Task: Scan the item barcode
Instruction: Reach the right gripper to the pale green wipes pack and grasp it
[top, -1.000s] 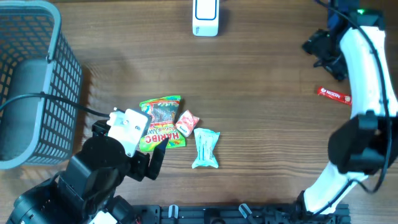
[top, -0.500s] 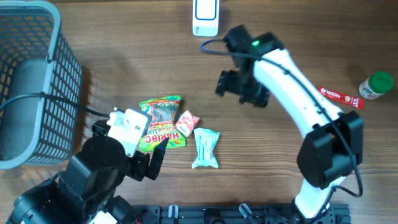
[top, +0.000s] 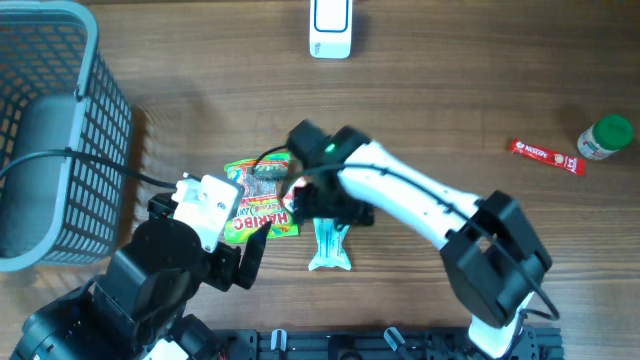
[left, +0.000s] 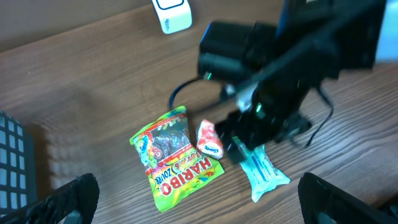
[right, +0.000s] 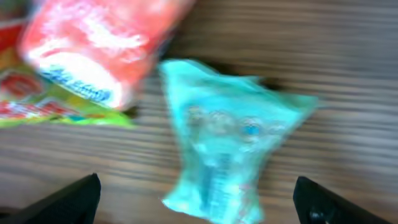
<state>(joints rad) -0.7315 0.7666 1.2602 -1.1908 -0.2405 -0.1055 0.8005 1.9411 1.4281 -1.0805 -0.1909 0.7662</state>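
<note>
Count: one green foil Haribo sweet bag (top: 262, 185); one small red-and-white packet (left: 209, 140); one teal plastic sachet (top: 330, 250); one red Nescafé coffee stick (top: 548, 157); one green-capped small bottle (top: 604, 138); one white box-shaped scanner (top: 330, 28); one grey plastic mesh basket (top: 100, 150).

A teal packet (right: 224, 149) lies flat on the tabletop (top: 450, 90), its crimped ends flared and its length running toward and away from the robot. By the left of its far end sits a small red-and-white pouch (left: 209, 138), tilted, its edge overlapping a green Haribo bag (left: 174, 158) that lies face up. A white scanner (top: 330, 28) rests at the far edge, well apart from these three. Far off to the right lies a red stick (top: 547, 156), with a green-capped bottle (top: 605, 138) just beside it.
</note>
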